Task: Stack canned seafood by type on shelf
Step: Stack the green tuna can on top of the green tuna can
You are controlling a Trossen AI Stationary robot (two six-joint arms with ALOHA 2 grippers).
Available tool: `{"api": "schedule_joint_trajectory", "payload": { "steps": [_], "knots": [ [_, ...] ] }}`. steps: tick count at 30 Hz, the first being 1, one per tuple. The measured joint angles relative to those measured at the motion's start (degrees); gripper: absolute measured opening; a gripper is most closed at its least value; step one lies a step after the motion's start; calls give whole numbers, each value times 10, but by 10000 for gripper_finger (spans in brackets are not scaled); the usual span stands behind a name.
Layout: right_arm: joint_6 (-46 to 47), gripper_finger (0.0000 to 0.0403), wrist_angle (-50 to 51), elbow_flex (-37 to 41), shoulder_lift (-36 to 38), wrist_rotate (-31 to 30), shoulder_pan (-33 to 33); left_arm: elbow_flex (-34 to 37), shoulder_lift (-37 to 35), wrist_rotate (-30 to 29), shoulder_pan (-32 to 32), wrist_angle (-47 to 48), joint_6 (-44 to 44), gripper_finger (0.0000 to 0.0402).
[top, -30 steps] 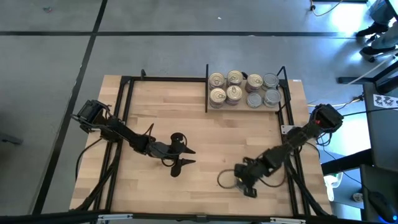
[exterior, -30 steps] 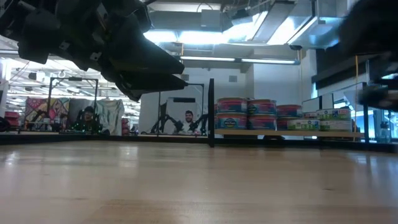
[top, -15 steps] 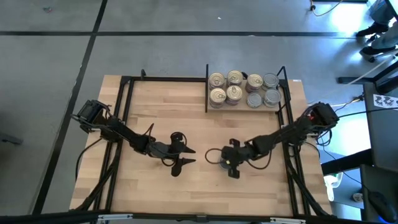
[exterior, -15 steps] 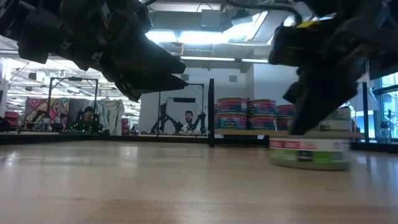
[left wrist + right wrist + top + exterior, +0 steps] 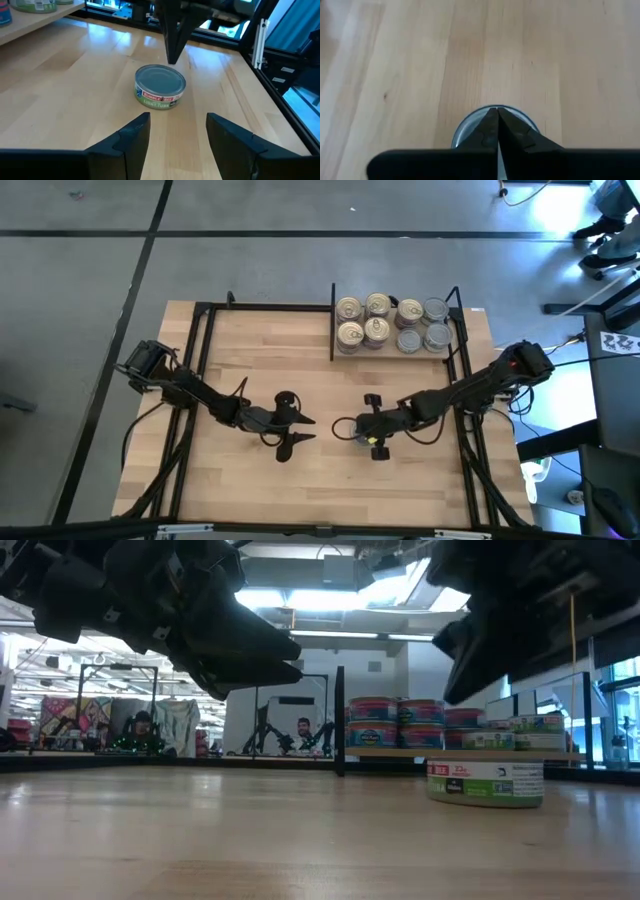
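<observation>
While the right pincer [image 5: 362, 423] hangs clenched, its two fingers pressed together to a point, it sits just above a single tin [image 5: 160, 87] and hides most of the grey lid in its own wrist view. That tin stands on the bare wooden worktop [image 5: 270, 350], near the middle. Its label reads "Bumble Bee Light Tuna"; smaller print is too small to read. The right arm stretches low from the worktop's right edge. Opposite it, the left pincer [image 5: 288, 433] hovers with fingers parted, empty, facing the tin from nearby. Farther back, the shelf [image 5: 331, 320] holds stacked tins [image 5: 390, 324], gold-lidded ones left, grey-lidded ones right.
</observation>
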State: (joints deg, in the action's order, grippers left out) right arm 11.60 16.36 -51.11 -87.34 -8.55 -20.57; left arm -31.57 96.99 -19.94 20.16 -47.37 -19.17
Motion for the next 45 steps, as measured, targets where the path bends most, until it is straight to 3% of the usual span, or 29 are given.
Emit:
{"api": "schedule_joint_trajectory", "payload": {
  "steps": [9, 13, 21, 29, 33, 40, 45],
  "knots": [
    [21, 5, 70, -1, 38, -5, -52, -17, 2, -8, 0, -12, 28, 191],
    [51, 10, 55, 26, 67, -69, -110, -68, 26, -10, -1, 3, 68, 191],
    [176, 4, -97, 179, 137, -130, -197, -194, 73, -11, -10, 155, 77, 191],
    [197, 20, -245, 291, 166, -234, -229, -278, 161, -11, -49, 145, 65, 191],
    [197, 21, -256, 301, 166, -275, -229, -323, 226, 34, -73, 151, 43, 191],
    [205, 38, -266, 302, 166, -263, -220, -353, 260, 48, -78, 157, 54, 191],
    [212, 98, -269, 302, 165, -220, -193, -353, 260, 47, -78, 172, 57, 191]
  ]
}}
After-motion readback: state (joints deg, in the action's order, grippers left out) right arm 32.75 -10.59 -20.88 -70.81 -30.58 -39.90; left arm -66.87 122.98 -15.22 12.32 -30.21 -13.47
